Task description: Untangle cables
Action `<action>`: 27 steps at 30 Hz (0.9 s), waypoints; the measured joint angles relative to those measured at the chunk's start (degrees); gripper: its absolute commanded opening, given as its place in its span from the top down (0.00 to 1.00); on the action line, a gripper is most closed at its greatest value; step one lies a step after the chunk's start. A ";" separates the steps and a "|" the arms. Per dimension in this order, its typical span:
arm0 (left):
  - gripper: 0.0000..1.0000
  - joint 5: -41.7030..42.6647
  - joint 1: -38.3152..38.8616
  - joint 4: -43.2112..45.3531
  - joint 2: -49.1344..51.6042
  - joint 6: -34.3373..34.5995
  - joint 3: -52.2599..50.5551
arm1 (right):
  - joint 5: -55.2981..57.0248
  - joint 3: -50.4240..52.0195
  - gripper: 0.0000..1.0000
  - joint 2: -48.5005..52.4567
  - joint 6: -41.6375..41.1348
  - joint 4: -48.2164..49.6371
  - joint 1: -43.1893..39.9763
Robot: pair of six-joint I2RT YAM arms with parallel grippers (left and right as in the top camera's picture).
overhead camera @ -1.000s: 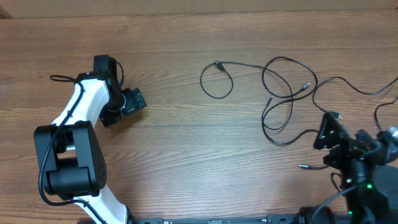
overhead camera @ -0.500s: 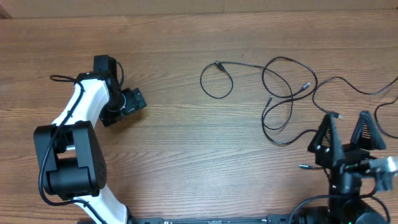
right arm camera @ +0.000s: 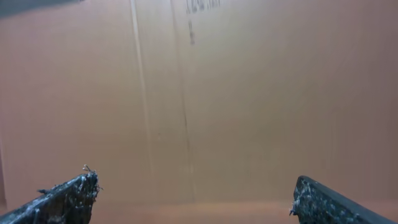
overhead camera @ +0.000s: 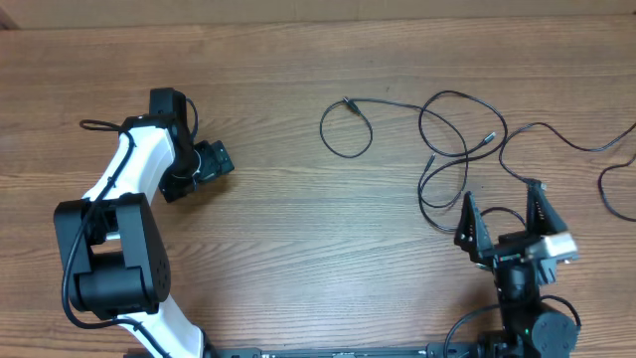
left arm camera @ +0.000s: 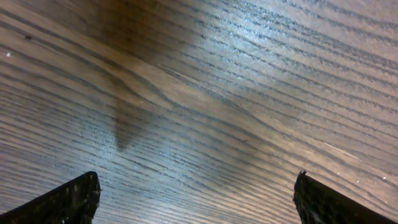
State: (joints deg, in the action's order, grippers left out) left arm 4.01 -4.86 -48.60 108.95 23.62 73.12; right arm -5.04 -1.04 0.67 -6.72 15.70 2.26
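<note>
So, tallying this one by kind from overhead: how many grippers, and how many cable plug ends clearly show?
Grippers: 2, the left gripper and the right gripper, both open.
Clear plug ends on the cables: 3; others may be hidden.
Total: 5.

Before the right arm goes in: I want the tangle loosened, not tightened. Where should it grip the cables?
Probably the free plug end of the cables, right of where they cross: no strand seems to lie over it. Bring the open right gripper straight down, jaws across the cord, since it lies flat on the table.
</note>
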 measured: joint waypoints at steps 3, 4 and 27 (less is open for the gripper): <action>0.00 -0.02 0.00 0.02 0.00 0.00 0.00 | 0.39 0.00 0.00 -0.07 0.35 -7.45 0.92; 0.00 -0.02 0.00 0.02 0.00 0.00 0.00 | 0.52 0.00 0.00 -0.09 0.39 -10.23 1.22; 0.00 0.00 0.00 0.02 0.00 0.00 0.00 | 1.05 0.00 0.00 -0.02 0.57 -20.28 1.90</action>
State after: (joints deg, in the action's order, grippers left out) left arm 4.01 -4.86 -48.58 108.95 23.62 73.12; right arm -3.99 -1.04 0.64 -6.15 -4.58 4.16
